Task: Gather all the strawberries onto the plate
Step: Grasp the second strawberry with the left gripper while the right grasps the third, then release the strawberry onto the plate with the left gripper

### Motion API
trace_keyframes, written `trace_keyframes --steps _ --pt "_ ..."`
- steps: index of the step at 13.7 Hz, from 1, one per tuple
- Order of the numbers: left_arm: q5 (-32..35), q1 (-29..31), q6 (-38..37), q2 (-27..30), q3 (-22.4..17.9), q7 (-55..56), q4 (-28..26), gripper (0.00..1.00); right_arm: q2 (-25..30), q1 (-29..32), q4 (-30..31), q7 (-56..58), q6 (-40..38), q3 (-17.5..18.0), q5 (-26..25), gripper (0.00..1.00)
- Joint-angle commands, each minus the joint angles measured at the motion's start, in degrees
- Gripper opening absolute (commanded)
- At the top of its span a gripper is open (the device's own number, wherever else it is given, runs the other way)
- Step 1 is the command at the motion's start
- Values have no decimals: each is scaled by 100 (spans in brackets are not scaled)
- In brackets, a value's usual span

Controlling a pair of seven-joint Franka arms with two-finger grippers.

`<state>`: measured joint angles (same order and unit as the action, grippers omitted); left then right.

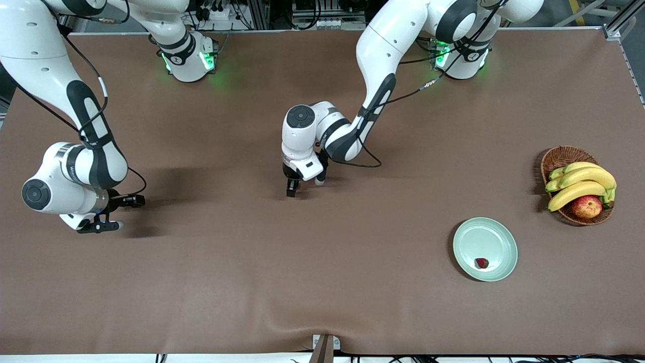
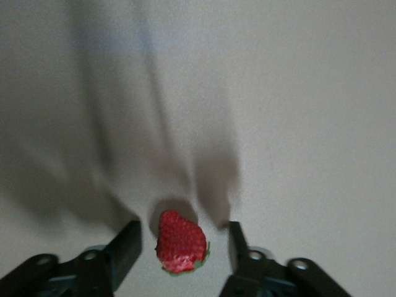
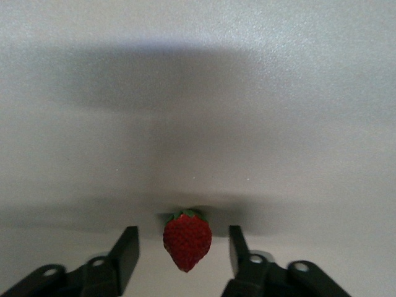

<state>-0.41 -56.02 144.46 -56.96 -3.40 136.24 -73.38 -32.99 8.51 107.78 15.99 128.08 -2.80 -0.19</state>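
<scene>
Red strawberries (image 2: 180, 242) (image 3: 187, 240) — green-capped — sit between each gripper's (image 2: 183, 247) (image 3: 184, 247) parted, non-touching fingers.

the front view looks steeply down from high across the brown cloth-covered table (image 1: 322, 282), facing both arm bases, taking in the whole surface. each wrist view looks along its own black fingers (image 2: 124, 247) (image 3: 127, 250), very close to the cloth, sharing only small patches with the front view.
</scene>
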Motion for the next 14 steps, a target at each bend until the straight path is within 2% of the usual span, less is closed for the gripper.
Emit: trace_keyframes --steps 1,4,7,11,12,14 --pt "76 -76 38 -70 -100 35 157 0 29 107 41 36 59 104 -148 43" --pt "234 -76 -58 141 -178 26 148 0 29 99 32 36 59 104 -148 31" --pt "392 -67 -575 422 -555 0 148 0 38 90 -3 36 59 104 -148 20" --pt "1016 151 -840 476 -1188 -105 69 0 204 55 -108 -43 -29 139 -26 16" --pt "1034 309 -971 476 -1285 -254 17 0 301 -41 -108 -61 -38 165 114 16" --pt "1034 844 -1130 476 -1321 -736 16 0 503 -304 -108 -79 -238 192 972 16"
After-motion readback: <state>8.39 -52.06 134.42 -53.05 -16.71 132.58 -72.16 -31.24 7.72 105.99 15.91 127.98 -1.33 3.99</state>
